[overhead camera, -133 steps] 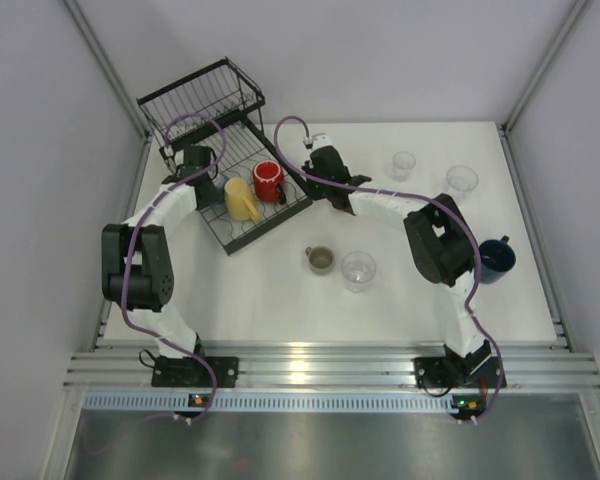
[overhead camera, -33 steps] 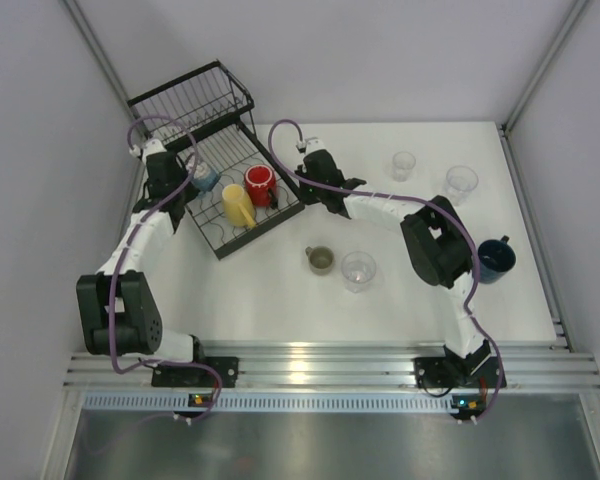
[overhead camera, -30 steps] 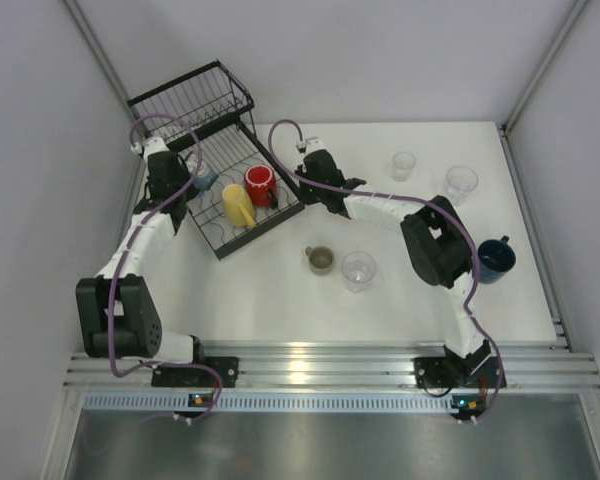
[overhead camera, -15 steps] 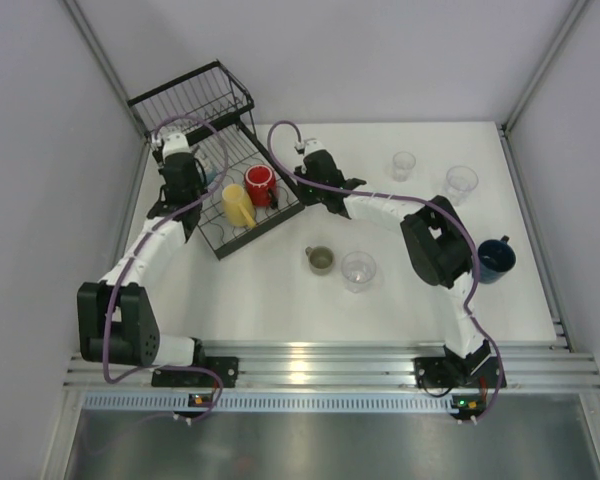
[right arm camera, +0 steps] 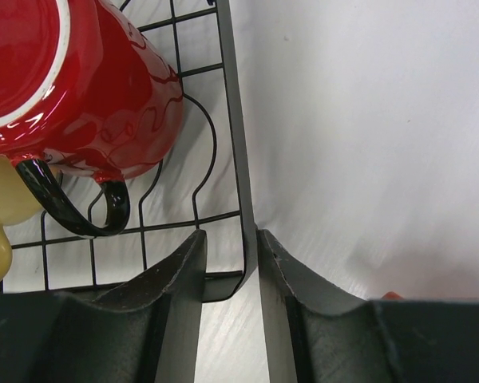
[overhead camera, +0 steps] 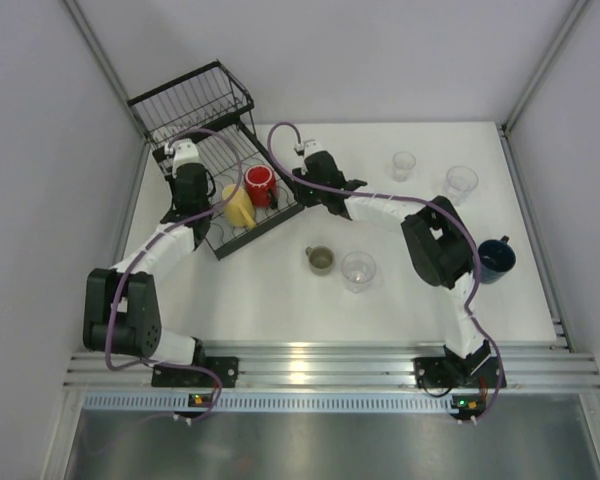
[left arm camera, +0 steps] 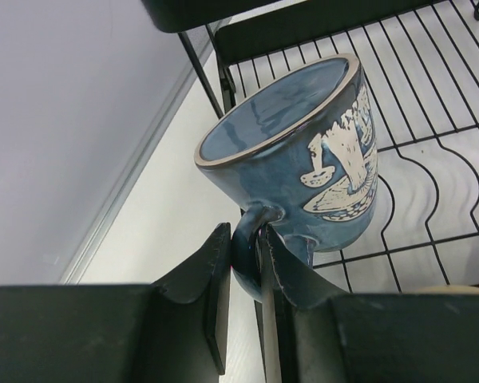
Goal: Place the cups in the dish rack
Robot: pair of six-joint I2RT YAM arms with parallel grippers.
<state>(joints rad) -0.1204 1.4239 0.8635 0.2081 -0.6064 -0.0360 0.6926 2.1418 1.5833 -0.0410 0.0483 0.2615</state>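
Two fingers of the left gripper [left arm camera: 243,239] are clamping the handle of the blue mug [left arm camera: 303,152]. The mug is hanging tilted over the dish rack [left arm camera: 319,24], its long axis slanting and its mouth facing the upper left of the wrist frame. The right gripper [right arm camera: 230,239] is standing slightly apart astride the rack's rim wire, near the red mug [right arm camera: 88,88]. Against half a second ago, the left gripper is sitting lower and further right in the top view, nearer the yellow mug [overhead camera: 240,205].

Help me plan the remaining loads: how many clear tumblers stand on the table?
3 clear tumblers. Two stand at the far right, one left of the other; the third sits centrally beside the olive mug. The arms could hide more.
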